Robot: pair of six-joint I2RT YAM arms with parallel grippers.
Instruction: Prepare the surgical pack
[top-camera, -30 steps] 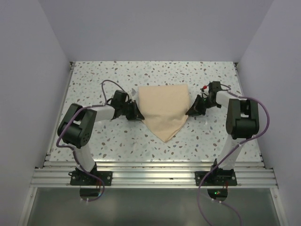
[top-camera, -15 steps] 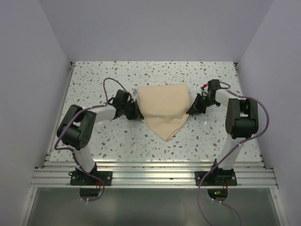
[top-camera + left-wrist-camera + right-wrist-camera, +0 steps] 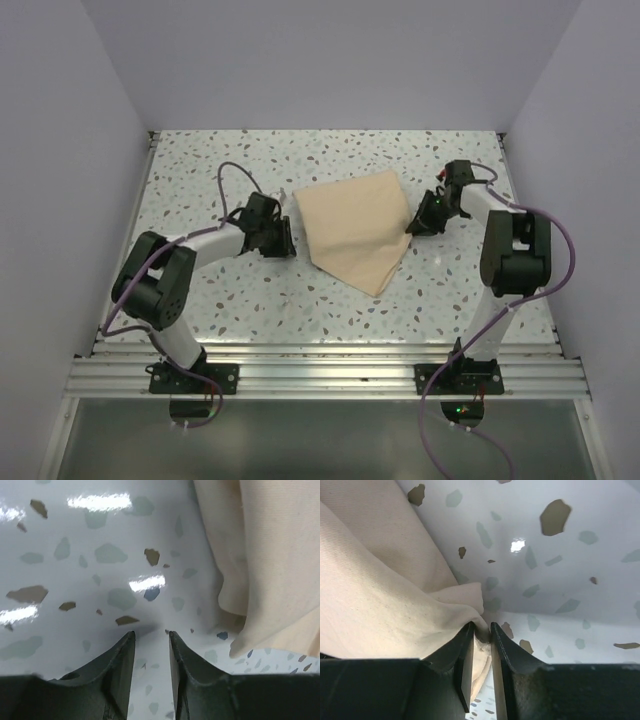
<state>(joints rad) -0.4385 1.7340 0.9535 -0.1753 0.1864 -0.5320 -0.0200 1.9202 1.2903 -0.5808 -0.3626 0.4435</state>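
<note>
Currently left gripper [image 3: 151, 634] open and empty, right gripper [image 3: 481, 626] opening with a fold of the broad tan-beige wrap sheet [image 3: 355, 225] still between its fingers, so a one-sided pull may skew it

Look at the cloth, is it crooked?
Yes. The cloth lies skewed on the table, bunched at its right corner, where a fold sits between the right gripper's fingers. The left gripper is off it, open.

Bench [image 3: 200, 180]: white terrazzo top, grey/brown flecks, glossy. Alu rails [image 3: 330, 365] along near edge. Plain white walls [image 3: 330, 60] L, R, far. Nearer than rails: poss. grey metal panel [image 3: 320, 440].
</note>
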